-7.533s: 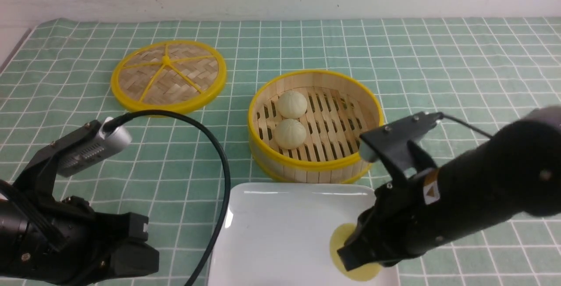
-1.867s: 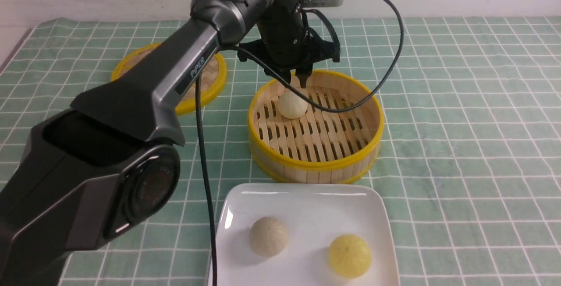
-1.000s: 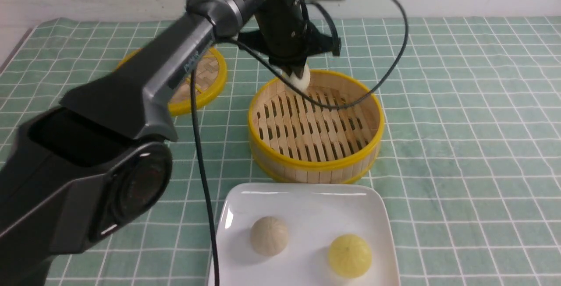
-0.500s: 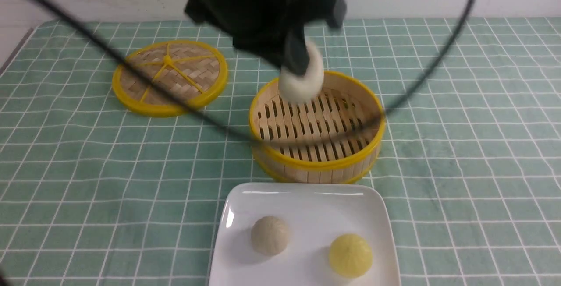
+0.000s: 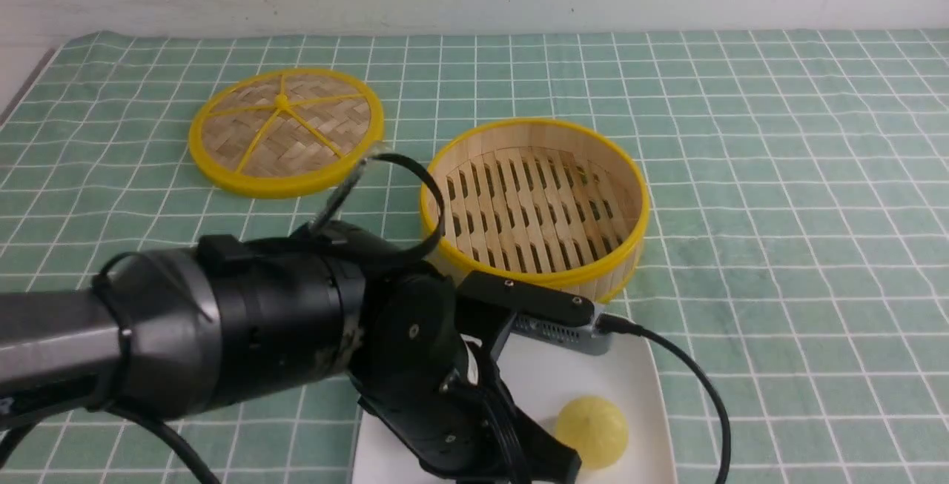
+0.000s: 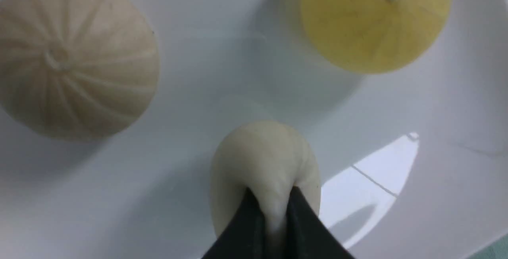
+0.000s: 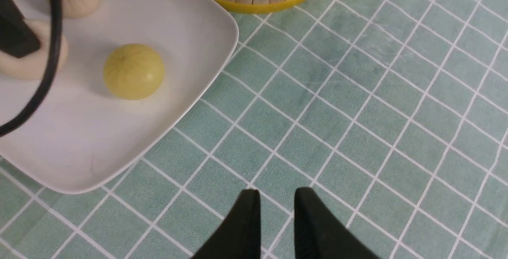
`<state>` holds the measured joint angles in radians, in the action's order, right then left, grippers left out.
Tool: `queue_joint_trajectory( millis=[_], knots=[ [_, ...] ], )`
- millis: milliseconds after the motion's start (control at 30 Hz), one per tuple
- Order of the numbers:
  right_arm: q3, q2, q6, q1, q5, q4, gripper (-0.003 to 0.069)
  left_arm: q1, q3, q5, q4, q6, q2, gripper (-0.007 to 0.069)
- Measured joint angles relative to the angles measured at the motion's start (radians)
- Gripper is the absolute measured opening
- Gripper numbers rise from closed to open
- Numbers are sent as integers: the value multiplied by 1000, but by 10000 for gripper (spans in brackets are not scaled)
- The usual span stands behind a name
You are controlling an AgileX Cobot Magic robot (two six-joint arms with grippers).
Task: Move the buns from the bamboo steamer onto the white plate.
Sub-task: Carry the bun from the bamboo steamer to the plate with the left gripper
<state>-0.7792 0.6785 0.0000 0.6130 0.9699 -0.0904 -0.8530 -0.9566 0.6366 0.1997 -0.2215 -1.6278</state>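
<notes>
Left wrist view, pale, creased bun [image 6: 270,152] pinched in the tool [image 6: 271,211], smooth yellow bun [image 6: 377,25], cream pleated bun [image 6: 75,56]

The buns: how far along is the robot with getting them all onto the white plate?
Nearly done. The yellow bun and one cream-white bun sit on the white plate. The other cream-white bun is pinched in the left gripper, over the plate. The bamboo steamer shows only its slatted floor, so what seems left is letting go of that last bun.
</notes>
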Motion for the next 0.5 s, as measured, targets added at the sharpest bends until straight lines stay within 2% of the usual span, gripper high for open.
queue_joint_trajectory(
  millis=[200,267,367,433,467,500],
  knots=[
    [0,-1,26,0,79,4,150,0,0,-40,19,-4,-27,64],
    [0,-19,42,0,147,22,129,0,0,-43,22,-5,-29,102],
    [0,-98,54,0,245,50,60,0,0,-45,22,-5,-30,216],
    [0,-136,62,0,261,57,38,0,0,-45,22,-5,-30,255],
    [0,-217,88,0,278,64,0,0,0,-38,22,-5,-30,330],
    [0,-226,95,0,279,65,-2,0,-1,-36,21,-5,-30,338]
  ],
)
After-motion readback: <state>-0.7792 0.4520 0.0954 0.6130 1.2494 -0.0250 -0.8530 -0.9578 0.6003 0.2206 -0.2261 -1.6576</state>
